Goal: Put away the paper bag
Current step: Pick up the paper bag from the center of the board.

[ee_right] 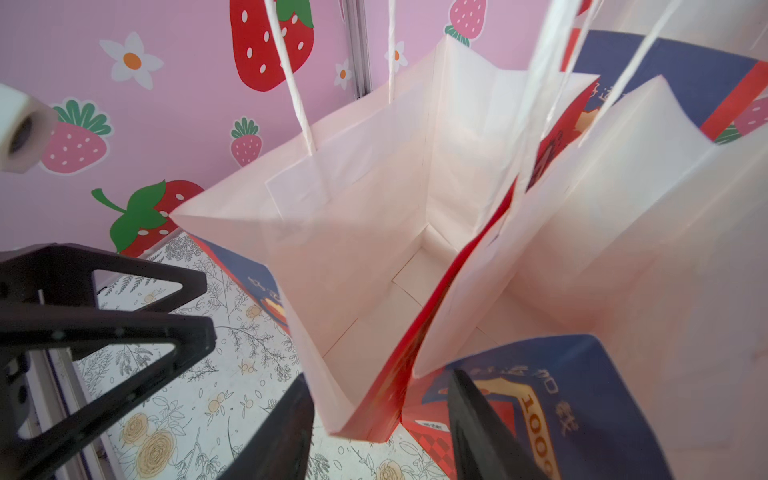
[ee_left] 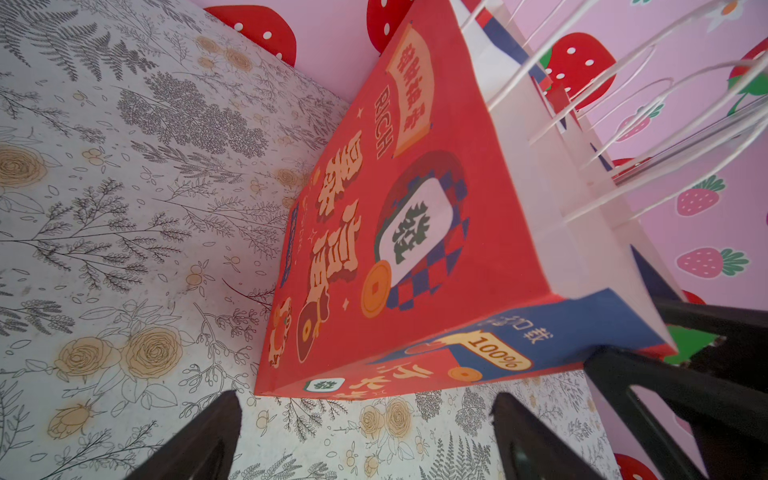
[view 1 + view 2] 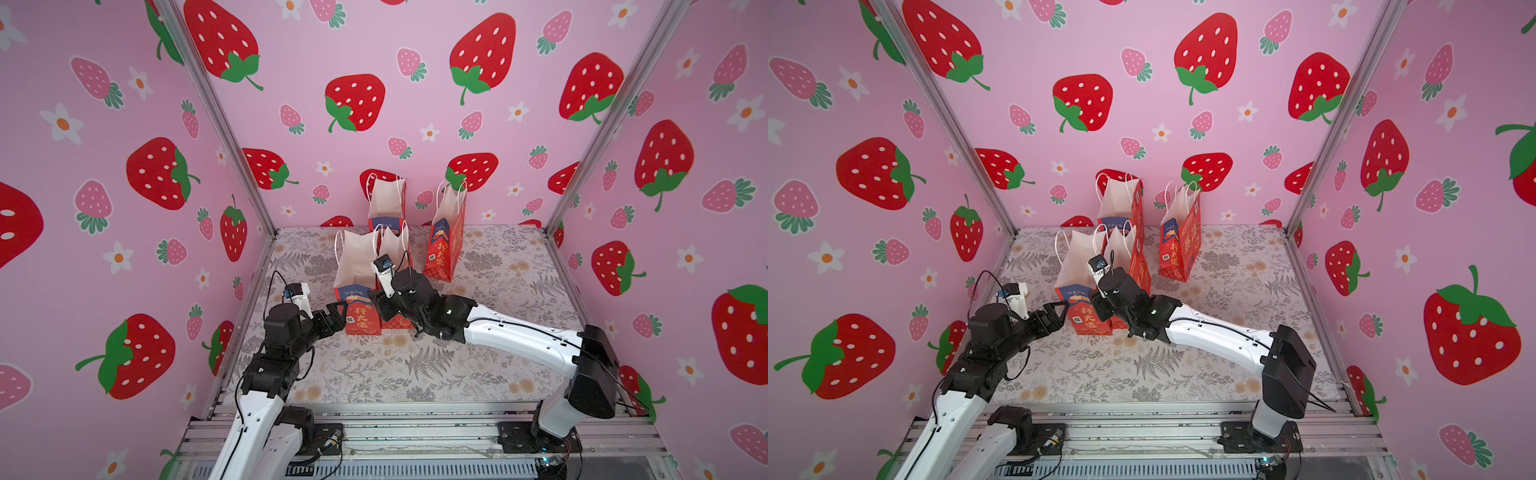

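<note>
Nearest me, the left gripper waits with its fingers spread wide and empty, just beside the near corner of the front paper bag, which stands upright and open on the table. On the other side of that bag, the right gripper straddles the wall where it meets the second bag pressed against it; its fingers stand half parted with the paper edge between them, and I cannot tell whether they have clamped yet. Beyond these, the back bag stands by the wall, and the side bag to its right. All four are upright and unfolded, so I judge nothing is put away.
</note>
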`<state>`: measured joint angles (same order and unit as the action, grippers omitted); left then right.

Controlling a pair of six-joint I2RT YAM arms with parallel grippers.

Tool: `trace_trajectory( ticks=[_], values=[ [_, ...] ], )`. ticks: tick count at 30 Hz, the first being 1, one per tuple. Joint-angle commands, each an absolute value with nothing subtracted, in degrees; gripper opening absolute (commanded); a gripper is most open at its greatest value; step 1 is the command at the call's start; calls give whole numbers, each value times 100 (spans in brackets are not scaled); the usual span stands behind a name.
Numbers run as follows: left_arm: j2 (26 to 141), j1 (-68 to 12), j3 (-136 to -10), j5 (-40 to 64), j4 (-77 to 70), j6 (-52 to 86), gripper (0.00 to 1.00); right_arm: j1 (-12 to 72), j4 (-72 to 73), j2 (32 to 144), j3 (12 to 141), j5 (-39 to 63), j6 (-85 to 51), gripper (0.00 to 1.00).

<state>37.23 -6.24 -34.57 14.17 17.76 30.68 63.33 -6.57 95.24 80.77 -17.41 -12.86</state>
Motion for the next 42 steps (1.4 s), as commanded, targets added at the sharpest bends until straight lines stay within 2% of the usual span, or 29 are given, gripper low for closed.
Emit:
trace_trajectory(
  ticks=[1, 10, 20, 22, 36, 42],
  values=[
    [3701, -659, -3491, 1500, 1615, 3015, 94, 6432, -544, 9358, 8178, -1844, -1281, 53],
    [3703, -668, -3472, 1429, 1625, 3041, 94, 6851, -405, 9014, 7821, -2258, -1268, 54],
    [3622, -668, -3432, 1367, 1651, 3075, 94, 6847, -518, 9430, 8174, -2732, -1219, 53],
    [3613, -668, -3437, 1364, 1661, 3076, 94, 6838, -510, 9447, 8174, -2796, -1265, 49],
    [3716, -670, -3454, 1454, 1608, 3041, 94, 6322, -721, 9867, 8533, -1977, -1746, 49],
    [3814, -668, -3489, 1547, 1574, 3006, 94, 6223, -827, 10106, 8781, -1624, -1763, 42]
  ],
)
